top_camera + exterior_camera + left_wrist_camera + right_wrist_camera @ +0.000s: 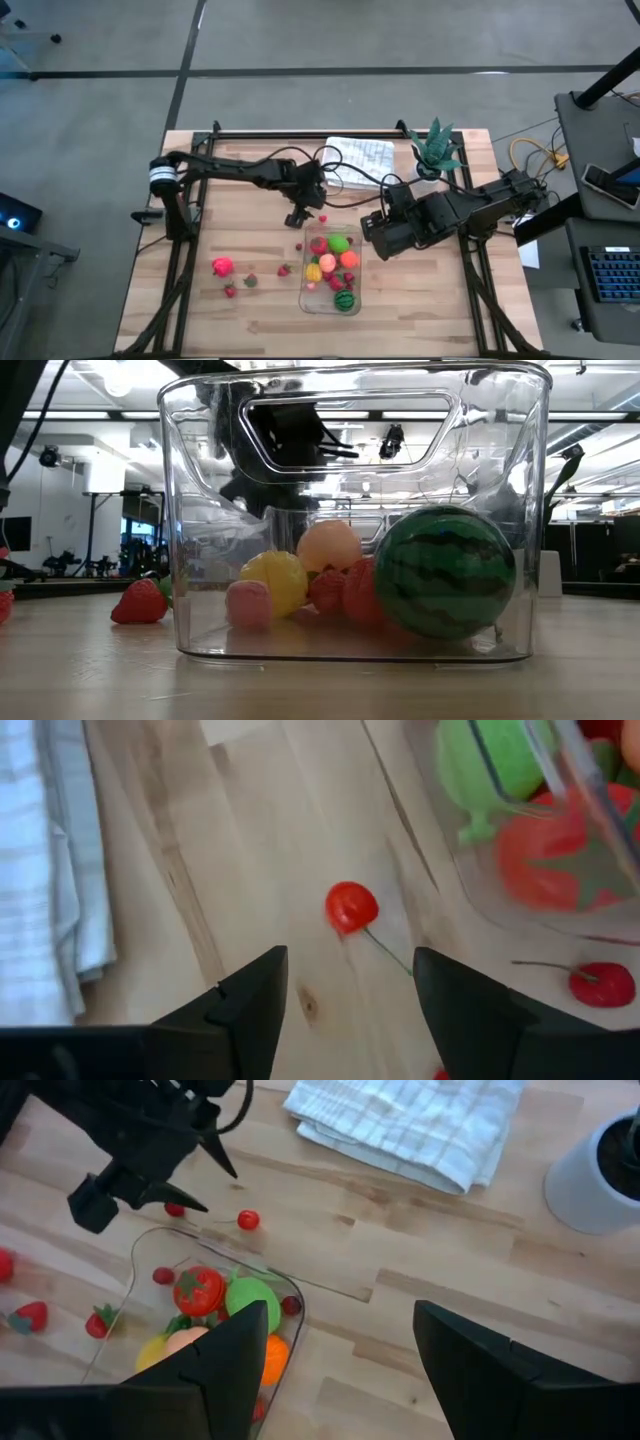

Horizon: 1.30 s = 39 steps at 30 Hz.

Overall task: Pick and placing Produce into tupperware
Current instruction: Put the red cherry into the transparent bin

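The clear tupperware (331, 272) stands near the table's near edge and holds the striped melon (445, 571) with yellow, orange, pink, red and lime-green pieces. My left gripper (350, 960) is open and hovers above a red cherry (351, 906) that lies on the wood just beyond the tupperware's far-left corner; it touches nothing. A second cherry (600, 983) lies beside the container wall. My right gripper (340, 1315) is open and empty above the tupperware's far-right corner (285, 1295). A pink fruit (222, 266) and strawberries (250, 281) lie on the table to the left.
A white folded cloth (360, 157) lies at the far edge. The teal plant in its white pot (432, 155) stands to the cloth's right. A strawberry (140, 603) lies just left of the container. Bare wood shows to the left of and in front of the tupperware.
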Motion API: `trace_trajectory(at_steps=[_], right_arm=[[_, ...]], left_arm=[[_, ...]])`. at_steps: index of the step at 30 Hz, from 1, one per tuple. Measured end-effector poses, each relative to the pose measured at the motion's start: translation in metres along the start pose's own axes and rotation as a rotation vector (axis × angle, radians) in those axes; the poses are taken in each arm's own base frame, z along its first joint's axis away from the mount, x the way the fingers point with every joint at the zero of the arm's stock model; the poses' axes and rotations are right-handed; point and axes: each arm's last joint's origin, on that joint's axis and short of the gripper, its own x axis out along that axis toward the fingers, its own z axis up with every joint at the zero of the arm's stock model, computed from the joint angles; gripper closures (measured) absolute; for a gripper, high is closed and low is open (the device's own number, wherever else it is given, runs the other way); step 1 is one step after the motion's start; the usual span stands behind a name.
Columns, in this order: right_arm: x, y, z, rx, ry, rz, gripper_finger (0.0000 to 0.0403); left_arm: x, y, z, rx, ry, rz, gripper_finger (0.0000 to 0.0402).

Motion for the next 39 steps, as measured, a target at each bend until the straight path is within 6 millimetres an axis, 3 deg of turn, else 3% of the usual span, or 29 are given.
trace_trajectory(at_steps=[19, 39], right_arm=[[0.005, -0.001, -0.003, 0.035, 0.000, -0.022, 0.0161], [0.006, -0.001, -0.003, 0.050, 0.003, -0.025, 0.0161]], left_arm=[[0.026, -0.007, 0.007, 0.042, -0.054, -0.038, 0.0199], [0.038, -0.014, -0.003, 0.297, -0.044, -0.048, 0.0199]])
